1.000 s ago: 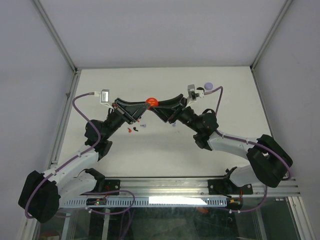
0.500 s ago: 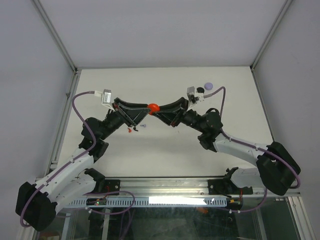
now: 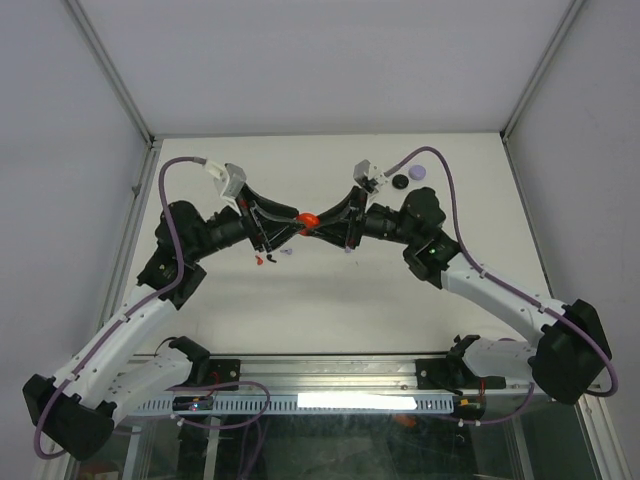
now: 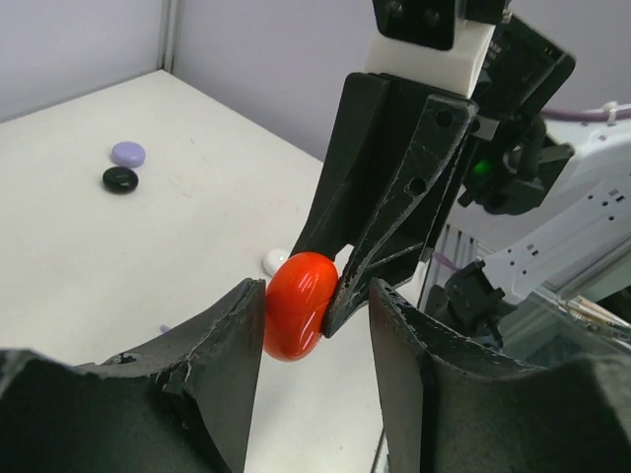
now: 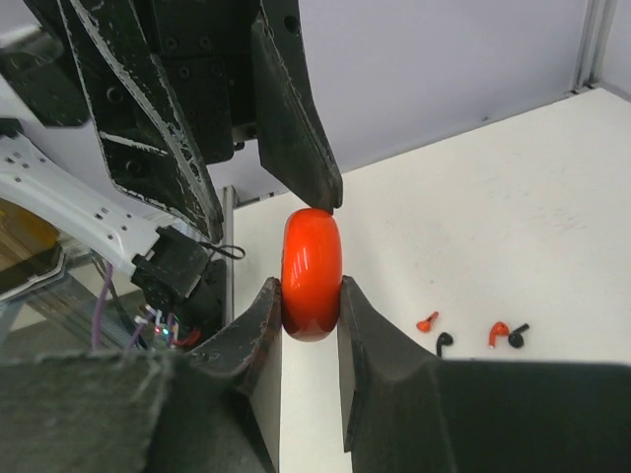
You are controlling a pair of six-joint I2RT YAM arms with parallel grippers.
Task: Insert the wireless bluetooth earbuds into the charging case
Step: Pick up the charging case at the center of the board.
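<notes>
Now the right tool (image 5: pixel 311 296) is clamped on the red charging case (image 5: pixel 312 261), one pad on each broad face, holding it on edge well above the counter (image 3: pixel 330 290). Facing it nose to nose, the left tool (image 4: pixel 315 291) has spread its fingers over the last second. They stand apart around the case, one inner face touching or almost touching its side and the other clear of it. In that same second both arms have shifted and their wrists have turned, while the case has stayed nearly where it was between them. I read this as a hand-over just finished, with the case now carried by the right tool alone. I see no open lid on it, so it probably has to be opened before any bud can go in.

Below the tools, a little to the left tool's side, the earbuds (image 5: pixel 427 321) lie loose on the counter in a small scatter of red and black, none in a case. A white disc (image 4: pixel 275 261) lies on the counter beneath the meeting point. Beyond the right tool's wrist, a purple disc (image 3: pixel 418 172) and a black disc (image 3: pixel 400 179) sit side by side. The counter is plain off-white, enclosed by pale walls (image 3: pixel 300 60) and metal frame posts (image 3: pixel 110 70).
</notes>
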